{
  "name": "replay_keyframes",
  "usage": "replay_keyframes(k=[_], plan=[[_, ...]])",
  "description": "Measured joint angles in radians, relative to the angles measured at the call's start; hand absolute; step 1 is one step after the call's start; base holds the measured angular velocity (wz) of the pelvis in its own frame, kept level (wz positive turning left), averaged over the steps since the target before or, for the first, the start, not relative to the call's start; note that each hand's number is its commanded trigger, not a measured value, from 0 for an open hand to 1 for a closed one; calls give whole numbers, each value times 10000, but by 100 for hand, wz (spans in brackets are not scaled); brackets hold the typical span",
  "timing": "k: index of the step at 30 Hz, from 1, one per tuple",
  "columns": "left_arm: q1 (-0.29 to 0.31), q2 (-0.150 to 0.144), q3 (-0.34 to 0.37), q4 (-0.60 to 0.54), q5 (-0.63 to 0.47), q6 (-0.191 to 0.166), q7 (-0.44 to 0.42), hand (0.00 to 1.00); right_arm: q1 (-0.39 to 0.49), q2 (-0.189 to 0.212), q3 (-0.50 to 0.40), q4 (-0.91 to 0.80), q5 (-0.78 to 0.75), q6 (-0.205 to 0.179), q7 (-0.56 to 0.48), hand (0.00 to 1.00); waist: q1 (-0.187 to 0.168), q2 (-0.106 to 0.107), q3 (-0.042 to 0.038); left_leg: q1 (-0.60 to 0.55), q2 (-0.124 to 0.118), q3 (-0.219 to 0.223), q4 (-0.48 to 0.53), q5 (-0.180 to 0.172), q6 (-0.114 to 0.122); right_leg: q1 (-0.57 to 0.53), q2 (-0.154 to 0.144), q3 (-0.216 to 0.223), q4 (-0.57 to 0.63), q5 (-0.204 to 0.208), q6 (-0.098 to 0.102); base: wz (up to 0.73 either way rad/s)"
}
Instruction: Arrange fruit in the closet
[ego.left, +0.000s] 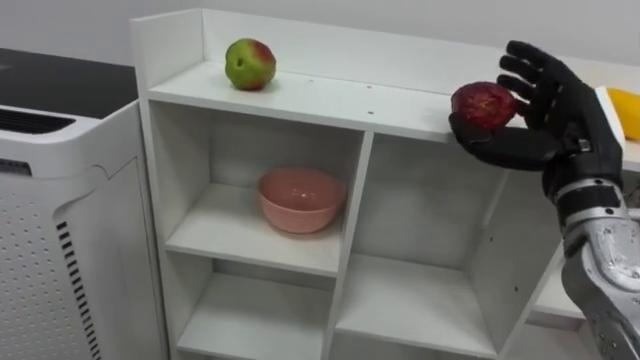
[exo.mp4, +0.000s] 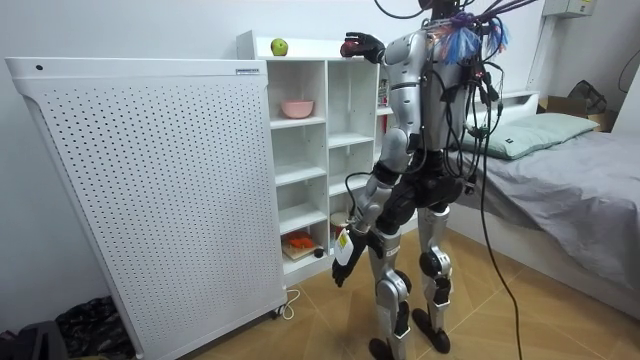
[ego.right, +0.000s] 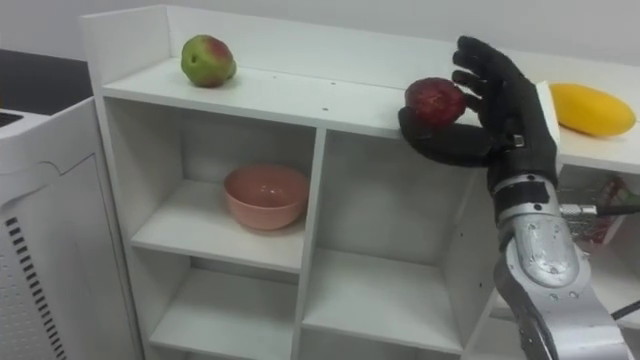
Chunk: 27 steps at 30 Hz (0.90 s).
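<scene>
My right hand (ego.left: 548, 118) is open around a dark red apple (ego.left: 483, 104) at the front edge of the white closet's top board (ego.left: 330, 100). The thumb is curled beneath the apple and the fingers spread behind it. A green apple with a red blush (ego.left: 250, 63) rests on the same board near its left end. To the right of my hand, a yellow mango (ego.right: 592, 108) lies on the top board. In the room view I stand facing the closet (exo.mp4: 300, 150), with my left hand (exo.mp4: 343, 255) hanging low at my side.
A pink bowl (ego.left: 301, 198) sits in the upper left compartment. The compartment directly below it and the one to its right hold nothing. A white perforated unit (exo.mp4: 150, 180) stands against the closet's left side. A bed (exo.mp4: 570, 170) is behind me.
</scene>
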Motion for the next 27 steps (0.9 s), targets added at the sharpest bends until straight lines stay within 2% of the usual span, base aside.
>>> replay_keyframes(k=[14, 27], plan=[[71, 64, 169, -310, -6, 96, -87, 0, -421, -443, -14, 499, -1, 62, 628, 100, -33, -73, 28, 22, -4, -71, 8, 0, 0, 82, 2, -73, -10, 0, 0, 1], [-209, 66, 161, -316, -52, 89, 0, 0, -420, -478, -36, 406, 126, 48, 621, 100, -56, -22, 68, 34, -3, 12, 7, 0, 0, 61, 5, 101, -10, 0, 0, -1]])
